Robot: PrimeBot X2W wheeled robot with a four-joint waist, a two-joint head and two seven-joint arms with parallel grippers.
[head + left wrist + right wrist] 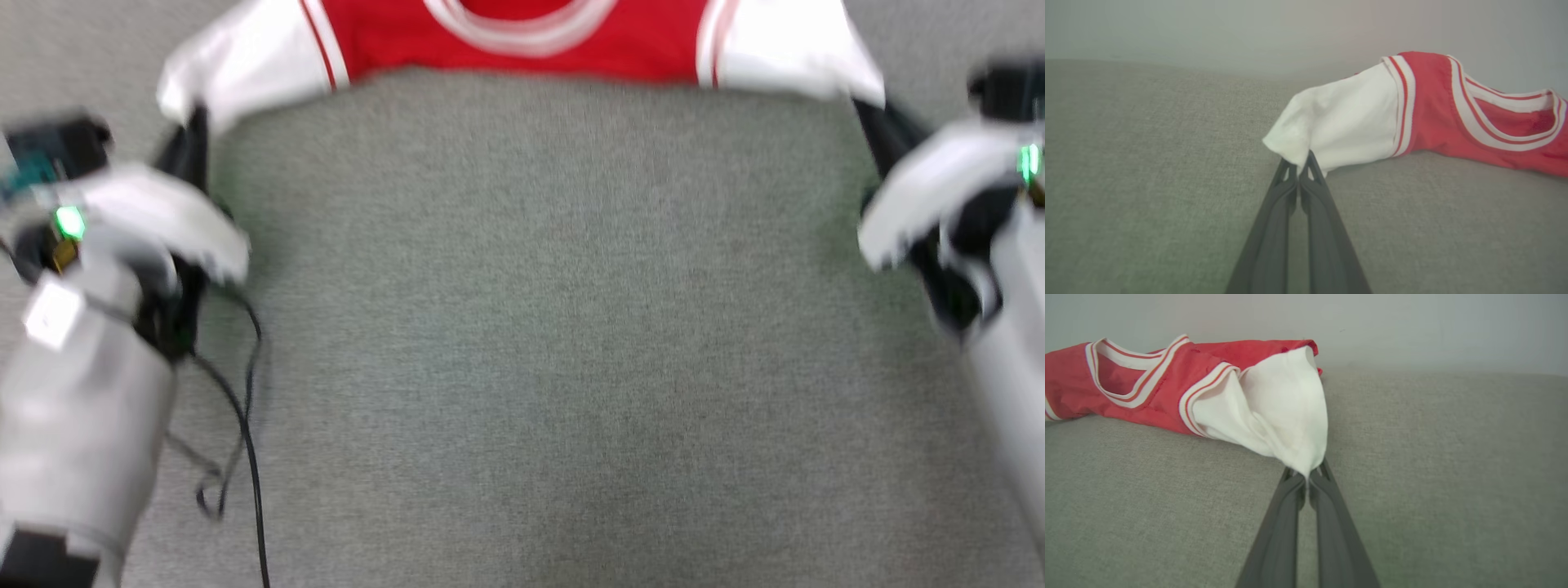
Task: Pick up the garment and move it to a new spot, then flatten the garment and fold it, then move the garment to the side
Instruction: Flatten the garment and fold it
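From the head camera, the garment (pixel 522 37) lies stretched across the far edge of the grey fabric surface (pixel 522 327), with the left gripper (pixel 194 131) at one white sleeve and the right gripper (pixel 867 114) at the other. Over to the left wrist view: fingers pinched tight on the left-hand sleeve (pixel 1339 122), right at its tip. Right wrist view, same story: fingers clamped on the right-hand sleeve (pixel 1286 412), which is pulled to a point.

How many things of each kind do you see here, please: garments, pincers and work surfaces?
garment: 1
pincers: 2, the left pincer and the right pincer, both shut on the garment
grey surface: 1
Total: 4
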